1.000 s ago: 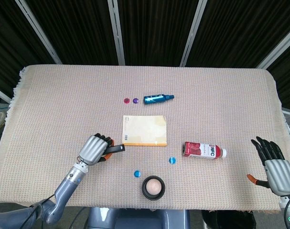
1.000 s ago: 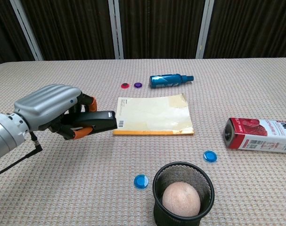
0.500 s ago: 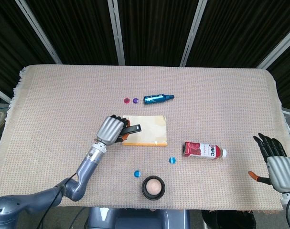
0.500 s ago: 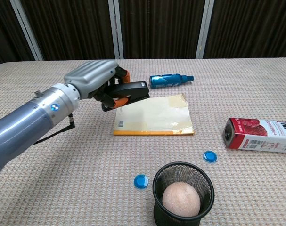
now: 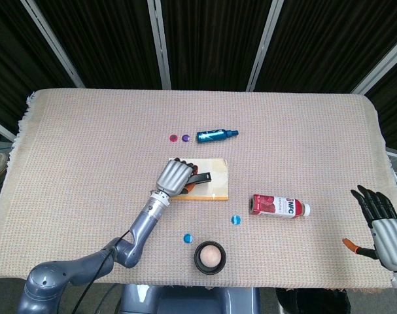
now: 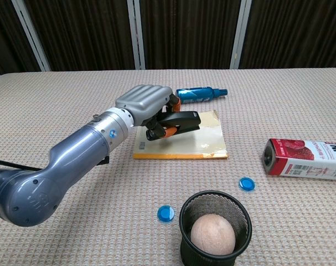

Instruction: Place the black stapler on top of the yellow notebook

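My left hand (image 5: 174,176) (image 6: 148,103) grips the black stapler (image 5: 199,178) (image 6: 181,118) and holds it over the yellow notebook (image 5: 213,181) (image 6: 203,139), which lies flat at the table's middle. The stapler points right, just above the notebook's left half; I cannot tell whether it touches the cover. Far off at the table's right front edge, my right hand (image 5: 383,226) rests with fingers spread and nothing in it; the chest view does not show it.
A red bottle (image 5: 279,207) (image 6: 306,159) lies right of the notebook. A blue bottle (image 5: 216,135) (image 6: 199,94) and two small discs, one red and one purple, lie behind it. In front stand a black mesh cup with a ball (image 5: 210,256) (image 6: 213,230) and two blue discs (image 5: 235,220) (image 5: 188,239).
My left hand carried the stapler from left of the notebook, forward and to the right, until it came over the notebook's left half. The right hand stayed almost still.
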{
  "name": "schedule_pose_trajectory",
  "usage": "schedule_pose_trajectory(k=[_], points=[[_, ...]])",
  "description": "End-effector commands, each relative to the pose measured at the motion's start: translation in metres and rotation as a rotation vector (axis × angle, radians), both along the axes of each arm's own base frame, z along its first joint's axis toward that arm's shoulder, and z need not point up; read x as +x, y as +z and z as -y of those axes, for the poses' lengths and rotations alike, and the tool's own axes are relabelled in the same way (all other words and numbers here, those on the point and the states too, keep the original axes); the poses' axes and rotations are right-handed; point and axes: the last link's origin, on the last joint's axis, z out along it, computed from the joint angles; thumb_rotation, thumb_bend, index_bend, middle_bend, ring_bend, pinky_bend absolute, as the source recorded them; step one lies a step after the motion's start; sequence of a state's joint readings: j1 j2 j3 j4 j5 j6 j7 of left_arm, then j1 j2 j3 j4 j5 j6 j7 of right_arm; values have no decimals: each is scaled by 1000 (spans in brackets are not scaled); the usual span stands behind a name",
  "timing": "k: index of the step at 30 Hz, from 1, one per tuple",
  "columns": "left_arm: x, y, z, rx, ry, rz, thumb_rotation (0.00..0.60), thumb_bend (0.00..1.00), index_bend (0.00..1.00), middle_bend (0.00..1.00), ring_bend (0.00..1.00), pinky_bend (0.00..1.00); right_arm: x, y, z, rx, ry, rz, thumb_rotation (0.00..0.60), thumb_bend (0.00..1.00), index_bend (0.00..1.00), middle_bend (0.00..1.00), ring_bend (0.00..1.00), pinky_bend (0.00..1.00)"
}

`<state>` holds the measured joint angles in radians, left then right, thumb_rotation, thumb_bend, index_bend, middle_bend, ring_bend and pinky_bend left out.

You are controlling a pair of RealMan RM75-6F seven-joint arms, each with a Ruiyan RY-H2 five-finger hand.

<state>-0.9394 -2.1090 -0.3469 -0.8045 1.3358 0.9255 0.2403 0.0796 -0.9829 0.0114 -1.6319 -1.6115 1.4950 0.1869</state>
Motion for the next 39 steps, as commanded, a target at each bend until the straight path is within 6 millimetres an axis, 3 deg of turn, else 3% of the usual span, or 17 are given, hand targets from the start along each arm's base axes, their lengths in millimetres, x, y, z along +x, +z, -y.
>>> schedule_pose_trajectory(k=[1, 5, 7, 11, 15, 19, 22, 27, 39], points=[[-1, -7, -1, -28, 14, -21, 600, 350, 471, 478, 431, 377, 0, 0, -1, -1, 0, -1, 600, 85, 0, 0, 0, 0], [-4, -9, 1, -86, 42, -20, 600, 316, 183, 195, 189, 269, 0, 0, -1, 0, -1, 0, 600, 84, 0, 0, 0, 0], [-5, -7, 2, -100, 46, -20, 600, 304, 125, 118, 133, 237, 0, 0, -1, -3, -2, -2, 600, 84, 0, 0, 0, 0], [-5, 7, 7, -115, 18, -3, 600, 276, 17, 26, 22, 147, 0, -1, -2, -4, -1, -5, 600, 85, 0, 0, 0, 0], [-3, 28, 16, -123, -17, 41, 600, 249, 0, 0, 0, 89, 0, -4, -2, -1, -3, -16, 600, 85, 0, 0, 0, 0], [-10, 67, 35, -45, -105, 67, 600, 239, 0, 0, 0, 67, 1, -5, -1, -4, -5, -26, 600, 85, 0, 0, 0, 0], [-28, 101, 57, -4, -133, 57, 600, 237, 0, 0, 0, 65, 1, -5, -2, -13, -10, -27, 600, 84, 0, 0, 0, 0], [-67, 138, 88, 63, -111, -51, 600, 238, 0, 0, 0, 71, 2, -5, -3, -21, -15, -29, 600, 85, 0, 0, 0, 0], [-175, 192, 156, 306, 144, -240, 600, 236, 0, 0, 0, 40, 3, -15, -1, -9, -28, -65, 600, 85, 0, 0, 0, 0]])
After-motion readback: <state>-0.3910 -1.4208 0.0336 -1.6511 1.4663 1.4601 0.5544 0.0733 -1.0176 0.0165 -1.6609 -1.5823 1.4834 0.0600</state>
